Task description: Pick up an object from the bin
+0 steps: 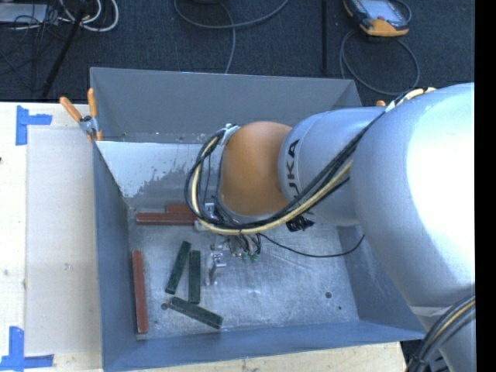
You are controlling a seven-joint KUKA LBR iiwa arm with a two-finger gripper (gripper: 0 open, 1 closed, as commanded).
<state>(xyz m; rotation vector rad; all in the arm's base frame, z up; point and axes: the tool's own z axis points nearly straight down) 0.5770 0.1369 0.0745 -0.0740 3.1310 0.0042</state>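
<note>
My gripper [216, 263] hangs below the arm's orange cover, low over the bin floor left of the middle. Just to its left lie two dark green flat bars [178, 267] [194, 277], side by side and roughly upright in the view. A third dark green bar [196, 313] lies slanted below them, nearer the front wall. A brown bar [163, 217] lies crosswise behind the gripper, its right end hidden under the arm. The gripper stands close beside the right green bar; I cannot tell whether it touches it.
A long brown bar [139, 291] lies along the left wall, running front to back. The arm and its cables cover the middle and right back of the bin. Bare floor shows to the gripper's right and front right.
</note>
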